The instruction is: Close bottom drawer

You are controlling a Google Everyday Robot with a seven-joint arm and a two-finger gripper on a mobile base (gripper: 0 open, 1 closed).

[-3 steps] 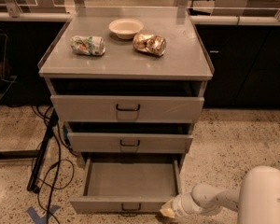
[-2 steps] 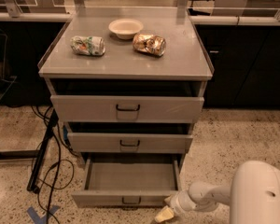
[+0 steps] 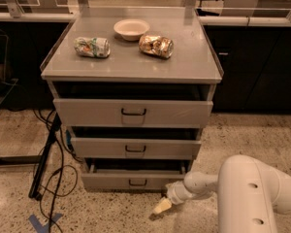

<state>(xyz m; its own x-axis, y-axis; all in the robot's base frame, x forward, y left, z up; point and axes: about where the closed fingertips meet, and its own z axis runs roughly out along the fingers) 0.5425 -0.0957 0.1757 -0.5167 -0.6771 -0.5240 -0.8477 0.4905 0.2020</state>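
Observation:
The bottom drawer (image 3: 131, 179) is the lowest grey panel of the cabinet, with a small black centre handle (image 3: 137, 182). It stands only slightly out, with a thin dark gap above its front. My gripper (image 3: 162, 206) is low at the floor, just right of and in front of the drawer's right end, on the white arm (image 3: 252, 193) that comes in from the lower right. Its pale tip points down and left toward the floor.
The middle drawer (image 3: 135, 147) and top drawer (image 3: 133, 111) stand partly open above. On the cabinet top (image 3: 184, 67) lie a white bowl (image 3: 131, 28) and two crumpled cans (image 3: 92, 47) (image 3: 156, 45). Black cables (image 3: 48, 169) and blue tape (image 3: 42, 223) lie on the floor at left.
The bottom drawer has slid in from wide open to almost shut. My gripper has moved in toward the cabinet with its front.

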